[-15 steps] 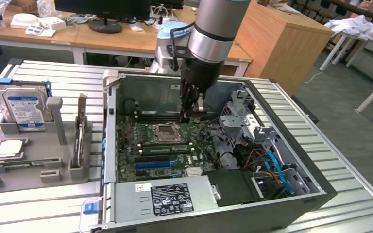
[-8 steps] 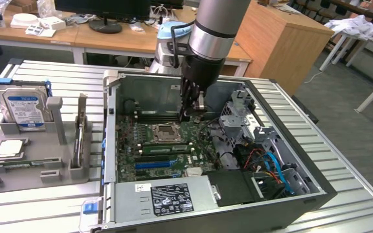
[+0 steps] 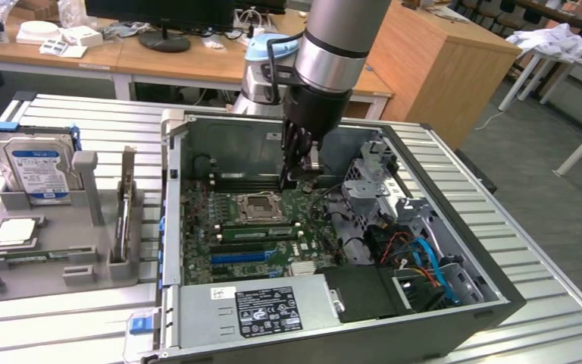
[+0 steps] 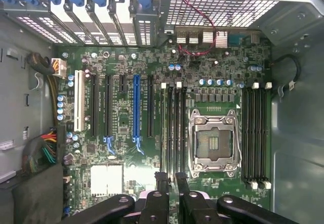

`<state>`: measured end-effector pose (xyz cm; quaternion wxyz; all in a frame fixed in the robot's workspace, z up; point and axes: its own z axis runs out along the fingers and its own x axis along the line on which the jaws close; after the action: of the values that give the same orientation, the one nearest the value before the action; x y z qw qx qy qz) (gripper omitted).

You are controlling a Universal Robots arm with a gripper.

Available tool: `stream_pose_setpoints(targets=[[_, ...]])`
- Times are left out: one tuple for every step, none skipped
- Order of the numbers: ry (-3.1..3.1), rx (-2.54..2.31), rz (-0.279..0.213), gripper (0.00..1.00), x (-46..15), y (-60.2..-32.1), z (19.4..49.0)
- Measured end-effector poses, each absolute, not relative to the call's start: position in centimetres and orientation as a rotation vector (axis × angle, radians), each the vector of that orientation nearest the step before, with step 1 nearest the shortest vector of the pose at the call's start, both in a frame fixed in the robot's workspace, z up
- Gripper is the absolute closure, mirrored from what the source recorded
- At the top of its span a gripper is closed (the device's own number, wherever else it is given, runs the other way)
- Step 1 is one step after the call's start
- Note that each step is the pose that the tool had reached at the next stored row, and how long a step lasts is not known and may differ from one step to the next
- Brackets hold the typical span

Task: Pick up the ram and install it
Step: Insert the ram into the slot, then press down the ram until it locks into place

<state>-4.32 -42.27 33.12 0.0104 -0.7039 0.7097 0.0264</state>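
Note:
My gripper (image 3: 293, 178) reaches down into the open computer case (image 3: 493, 296), well above the motherboard (image 3: 220, 262) at the exterior view's right of the empty CPU socket (image 3: 255, 205). In the wrist view the gripper (image 4: 169, 177) hangs in line with the black memory slots (image 4: 173, 128) beside the socket (image 4: 212, 140). A green ram stick (image 3: 255, 230) sits in the slots on the near side of the socket. Another narrow green strip (image 3: 23, 256) lies at the front of the grey fixture. The gripper holds nothing.
The grey fixture (image 3: 79, 269) at the exterior view's left holds a blue-labelled hard drive (image 3: 36, 168) and a square silver CPU (image 3: 16, 231). Inside the case, a drive cage (image 3: 372, 178), cables (image 3: 423, 262) and the power supply (image 3: 261, 307) crowd the board. More memory slots (image 4: 254, 133) lie beyond the socket.

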Motion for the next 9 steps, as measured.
stream_pose_setpoints(targets=[[2.215,-2.197,0.083,0.8,-4.32,-42.27,33.12],[2.215,-2.197,0.083,0.8,-4.32,-42.27,33.13],[2.215,-2.197,0.083,0.8,-4.32,-42.27,33.13],[2.215,-2.197,0.083,0.8,-4.32,-42.27,33.14],[2.215,-2.197,0.083,0.8,-4.32,-42.27,33.14],[2.215,-2.197,0.082,0.8,-4.32,-42.27,33.14],[2.215,-2.197,0.083,0.8,-4.32,-42.27,33.14],[2.215,-2.197,0.082,0.8,-4.32,-42.27,33.14],[2.215,-2.197,0.083,0.8,-4.32,-42.27,33.14]])
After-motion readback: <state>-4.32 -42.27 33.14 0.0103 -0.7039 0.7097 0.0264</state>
